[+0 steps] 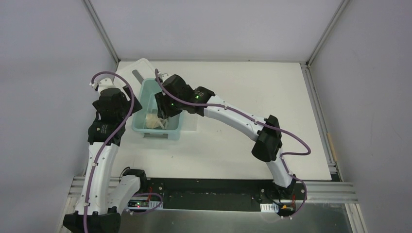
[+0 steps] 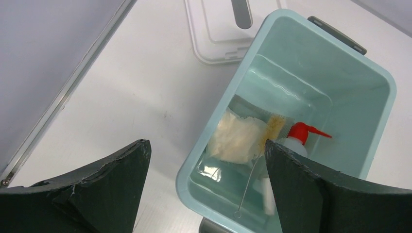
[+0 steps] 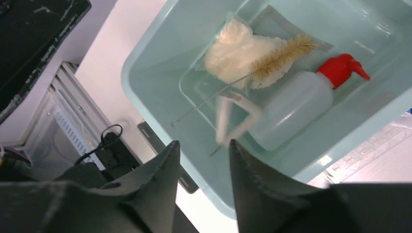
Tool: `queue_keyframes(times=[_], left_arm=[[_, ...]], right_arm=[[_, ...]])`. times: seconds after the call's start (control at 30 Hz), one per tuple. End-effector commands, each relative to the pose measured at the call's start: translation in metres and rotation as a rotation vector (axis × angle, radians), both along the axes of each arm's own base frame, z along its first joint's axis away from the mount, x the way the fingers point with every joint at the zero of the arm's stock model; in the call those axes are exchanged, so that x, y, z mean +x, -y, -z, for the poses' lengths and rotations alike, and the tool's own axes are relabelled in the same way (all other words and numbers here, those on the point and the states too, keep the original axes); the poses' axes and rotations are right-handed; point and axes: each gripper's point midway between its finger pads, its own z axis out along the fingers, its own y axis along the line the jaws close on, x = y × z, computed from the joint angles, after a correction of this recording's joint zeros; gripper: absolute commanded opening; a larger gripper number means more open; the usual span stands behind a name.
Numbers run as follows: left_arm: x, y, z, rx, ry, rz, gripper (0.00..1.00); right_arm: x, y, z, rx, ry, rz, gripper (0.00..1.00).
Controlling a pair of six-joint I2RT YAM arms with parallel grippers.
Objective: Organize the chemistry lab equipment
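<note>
1. Since the bin (image 3: 127,77) serves as the collecting place, the bottle (image 3: 291,109) is found lying on its side on the bin floor. The brush (image 3: 284,53) is slanted just beside it, across a cream wad (image 3: 233,48).
2. A pale forked tool (image 3: 233,119) is seen blurred beside the bottle, under the right fingers (image 3: 155,179); whether it lies at rest cannot be told.
3. The lid (image 2: 218,29) is laid on the desk (image 2: 136,87) just beyond the bin, so the opening is left free for loading.
4. The right fingers are held over the bin, parted by a narrow gap, with nothing pinched or touched. This pose is judged to suit a drop into the bin.
5. The left fingers (image 2: 111,179) are spread wide above the bin's left rim and the desk, with nothing held. They are judged to be parked clear of the other arm.
</note>
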Motion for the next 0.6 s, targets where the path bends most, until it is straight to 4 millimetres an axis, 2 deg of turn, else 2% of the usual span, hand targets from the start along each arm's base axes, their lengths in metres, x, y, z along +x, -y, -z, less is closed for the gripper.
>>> queue_keyframes(times=[0.0,0.17,0.27,0.33,0.4,0.5,0.57], left_arm=[[0.0,-0.006,-0.002,0.016,0.021,-0.024,0.9],[0.0,-0.006,0.0,0.015,0.018,-0.025,0.9],[-0.001,-0.007,-0.001,0.02,0.021,-0.028,0.9],[-0.001,-0.007,-0.002,0.022,0.022,-0.027,0.9],[-0.001,-0.007,-0.003,0.024,0.025,-0.024,0.9],[-0.001,-0.006,-0.002,0.022,0.027,-0.021,0.9],[0.0,-0.005,-0.002,0.018,0.031,-0.014,0.9]], right_arm=[[-0.003,0.003,-0.027,0.036,0.02,-0.014,0.5],[-0.002,0.017,-0.038,0.032,0.057,0.008,0.53],[0.008,0.042,-0.047,0.009,0.101,0.066,0.53],[0.02,0.068,-0.047,-0.016,0.108,0.123,0.53],[0.034,0.102,-0.045,-0.04,0.104,0.2,0.53],[0.058,0.164,-0.032,-0.092,0.091,0.335,0.53],[0.074,0.211,-0.019,-0.127,0.065,0.436,0.52]])
